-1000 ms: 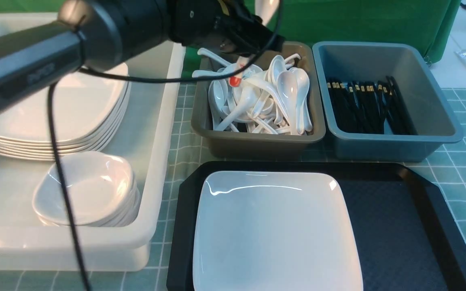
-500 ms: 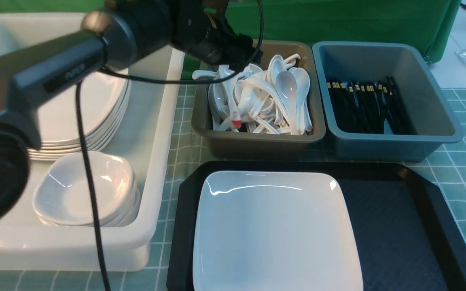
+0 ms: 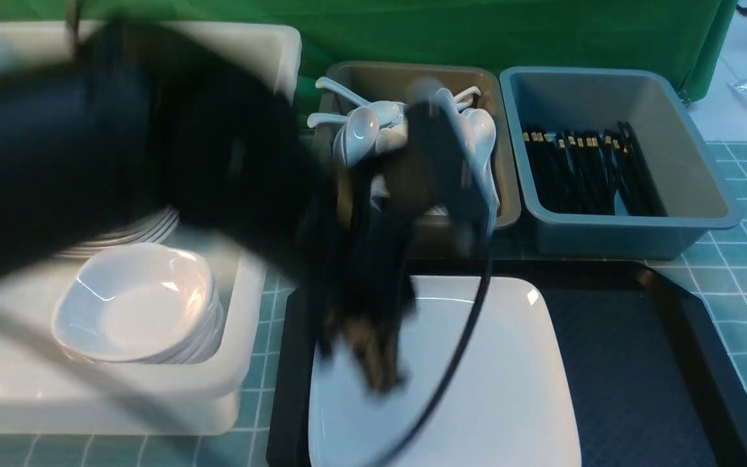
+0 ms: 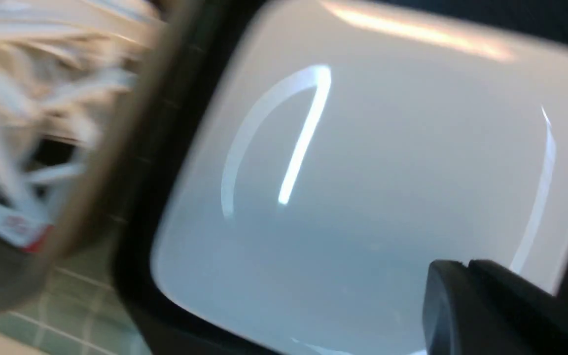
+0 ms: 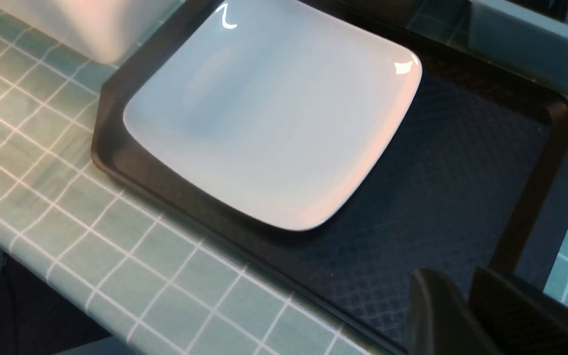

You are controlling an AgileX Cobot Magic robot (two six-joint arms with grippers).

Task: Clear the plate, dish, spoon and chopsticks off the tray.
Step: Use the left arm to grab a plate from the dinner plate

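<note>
The white square plate (image 3: 497,389) (image 5: 274,113) lies on the left half of the black tray (image 3: 639,363) (image 5: 437,187); nothing else sits on the tray. My left gripper (image 3: 373,370) (image 4: 466,266), blurred by motion, hangs just over the plate's (image 4: 363,172) left part, jaws shut and empty. White spoons (image 3: 360,130) are piled in the brown bin, and black chopsticks (image 3: 581,168) lie in the grey bin. Small dishes (image 3: 140,305) are stacked in the white tub. My right gripper (image 5: 461,281) hovers over the tray's near right part with a narrow gap between its fingers and nothing in it.
The brown bin (image 3: 508,201) and grey bin (image 3: 685,162) stand side by side just behind the tray. A white tub (image 3: 244,363) at the left holds a stack of large plates (image 3: 146,227), mostly hidden by my left arm. The green checked cloth (image 3: 736,285) covers the table.
My left arm swung from over the brown bin down to the plate. The spoon with the red mark it carried dropped into the bin, and the jaws closed again.
</note>
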